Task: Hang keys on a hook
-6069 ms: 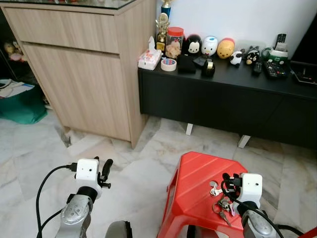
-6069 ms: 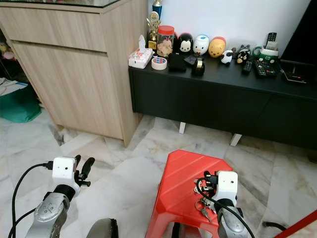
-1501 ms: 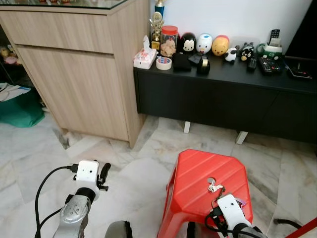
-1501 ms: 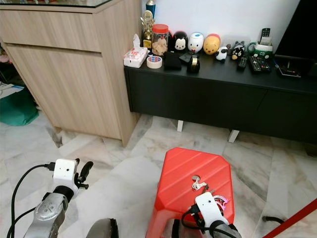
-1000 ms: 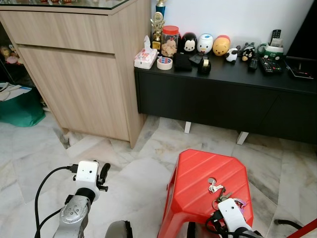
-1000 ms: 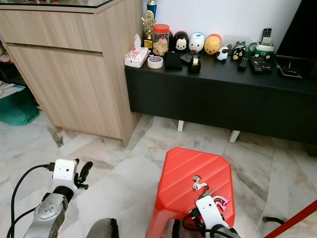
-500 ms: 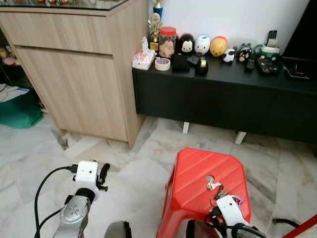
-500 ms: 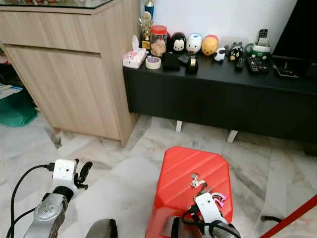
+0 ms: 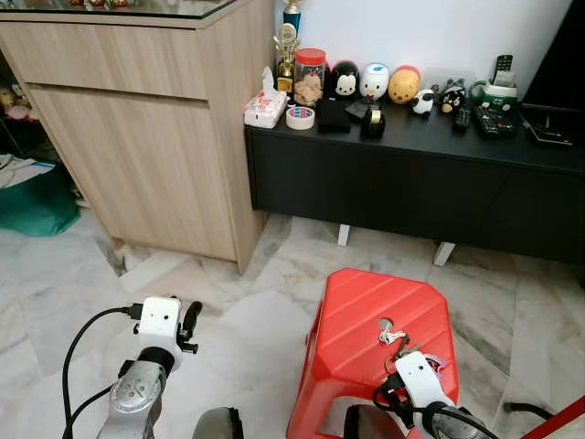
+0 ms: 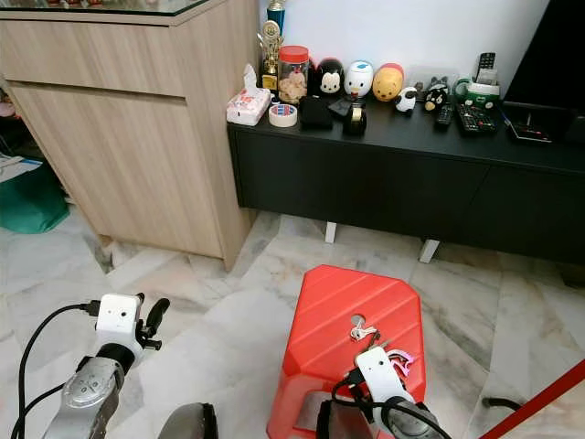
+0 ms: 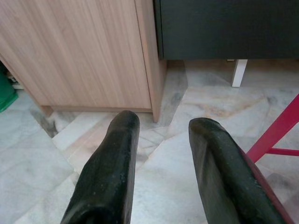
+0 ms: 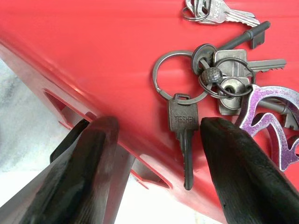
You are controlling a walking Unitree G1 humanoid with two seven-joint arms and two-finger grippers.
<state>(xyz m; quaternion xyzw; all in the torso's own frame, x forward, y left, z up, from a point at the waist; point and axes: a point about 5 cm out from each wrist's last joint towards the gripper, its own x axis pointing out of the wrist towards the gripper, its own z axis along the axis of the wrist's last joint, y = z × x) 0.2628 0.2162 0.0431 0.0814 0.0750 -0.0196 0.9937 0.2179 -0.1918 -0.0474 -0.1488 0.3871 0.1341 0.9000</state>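
keys (image 12: 219, 74) lie on red stool (image 9: 352, 320) | right gripper (image 12: 156, 154) spread wide, hovering at them | left gripper (image 11: 161, 154) parted, idle | light, loose, jangly metal; best pinched at ring

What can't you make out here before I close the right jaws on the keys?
- Keys: in the right wrist view the bunch runs past the frame edge, so its full extent is unknown.
- Purple tag: cut off by the same edge.
- Keys in the eye views: partly behind the right gripper.
- Small key set: its top is cut off by the edge.
- Stool: its legs are cut off by the bottom edge in the eye views.
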